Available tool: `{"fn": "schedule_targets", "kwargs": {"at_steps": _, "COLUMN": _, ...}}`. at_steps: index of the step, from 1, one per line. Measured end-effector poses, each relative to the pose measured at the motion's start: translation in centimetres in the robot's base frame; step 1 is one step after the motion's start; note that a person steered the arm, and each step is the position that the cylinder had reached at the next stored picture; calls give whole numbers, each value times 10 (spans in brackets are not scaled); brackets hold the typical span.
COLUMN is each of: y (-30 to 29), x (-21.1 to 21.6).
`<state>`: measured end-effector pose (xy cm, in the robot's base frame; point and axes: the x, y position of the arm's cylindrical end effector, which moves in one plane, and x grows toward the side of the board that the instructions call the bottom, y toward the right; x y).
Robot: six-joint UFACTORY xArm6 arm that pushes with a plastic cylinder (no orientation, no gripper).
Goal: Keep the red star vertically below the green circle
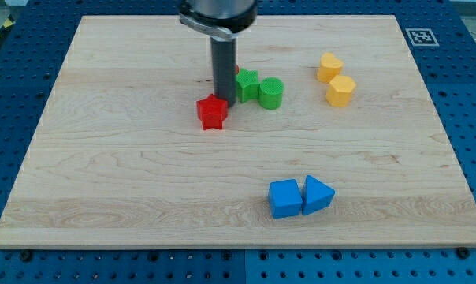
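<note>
The red star [212, 112] lies left of the board's middle. The green circle [271, 93] stands up and to the right of it, touching a green star [247, 84] on its left. My tip [224, 102] is at the red star's upper right edge, between it and the green star. A small bit of another red block [236, 71] shows behind the rod; its shape is hidden.
Two yellow blocks [329, 67] [340, 91] sit at the upper right. A blue cube [284, 197] and a blue triangle [317, 195] touch near the view's bottom. The wooden board [104, 173] ends on a blue perforated table.
</note>
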<state>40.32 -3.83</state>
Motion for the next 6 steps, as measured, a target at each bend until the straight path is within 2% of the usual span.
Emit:
{"fn": "schedule_targets", "kwargs": {"at_steps": 2, "y": -41, "x": -46}}
{"fn": "schedule_targets", "kwargs": {"at_steps": 3, "y": -61, "x": -31}}
{"fn": "schedule_targets", "kwargs": {"at_steps": 4, "y": -52, "x": 2}}
{"fn": "schedule_targets", "kwargs": {"at_steps": 6, "y": 43, "x": 48}}
